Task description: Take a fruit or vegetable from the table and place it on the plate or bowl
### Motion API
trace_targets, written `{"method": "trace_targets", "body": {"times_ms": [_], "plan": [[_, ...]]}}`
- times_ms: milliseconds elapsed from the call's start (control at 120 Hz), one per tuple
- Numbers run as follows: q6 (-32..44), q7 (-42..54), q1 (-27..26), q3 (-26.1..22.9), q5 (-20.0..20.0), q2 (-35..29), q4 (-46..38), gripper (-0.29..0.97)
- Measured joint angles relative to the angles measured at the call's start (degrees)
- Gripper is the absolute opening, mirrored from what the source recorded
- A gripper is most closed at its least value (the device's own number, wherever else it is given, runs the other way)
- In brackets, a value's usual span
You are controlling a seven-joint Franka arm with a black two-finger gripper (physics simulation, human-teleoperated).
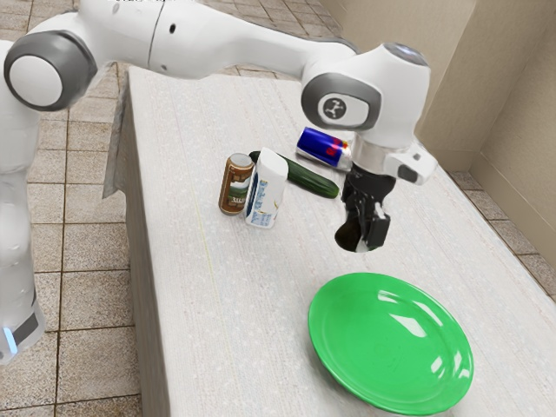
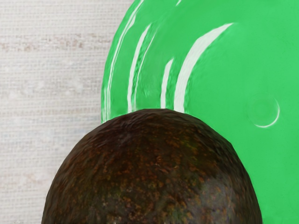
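**Operator:** How is my arm standing?

**Spotter:** Your arm comes in from the exterior view's upper left and stretches across the table [image 1: 200,287]. The last joint bends so the hand points almost straight down. Your claw [image 1: 363,236] hangs above the tabletop, clear of it.

**Operator:** And the claw itself?

**Spotter:** It is clamped on a dark brown avocado [image 1: 347,234], with a black finger on either side. The fruit sits low between the fingertips, bulging out toward 9 o'clock in the exterior view. From your wrist camera the avocado [image 2: 154,172] shows as a rough dark dome just under the hand.

**Operator:** Where is the plate?

**Spotter:** The green plate [image 1: 391,352] lies flat on the table at about 5 o'clock from your claw, near but not directly below it. In the wrist view the plate [image 2: 224,93] lies beyond the avocado, its rim passing behind the fruit's crown.

**Operator:** Anything else around?

**Spotter:** At 10 o'clock from the claw lies a cucumber [image 1: 306,177], with a white carton [image 1: 266,191] and a brown can [image 1: 235,183] just beside it. A blue can [image 1: 323,146] lies on its side at 11 o'clock.
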Motion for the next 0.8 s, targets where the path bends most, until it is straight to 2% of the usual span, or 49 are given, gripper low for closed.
{"method": "trace_targets", "body": {"times_ms": [117, 400, 500, 542, 617, 800], "plan": [[-0.1, -0.5, -3.2, -2.8, 0.0, 0.5, 0.0, 0.34], [0.9, -1.3, -10.6, -3.2, 0.1, 5.1, 1.8, 0.33], [1.4, -1.5, -11.5, -3.2, 0.3, 6.1, 3.1, 0.34], [1.8, -1.6, -11.6, -3.2, 0.3, 6.2, 3.1, 0.44], [2.4, -1.6, -11.6, -3.1, 0.5, 6.1, 3.2, 0.54], [1.3, -1.4, -11.3, -2.9, 1.0, 6.4, 3.4, 0.64]]}}
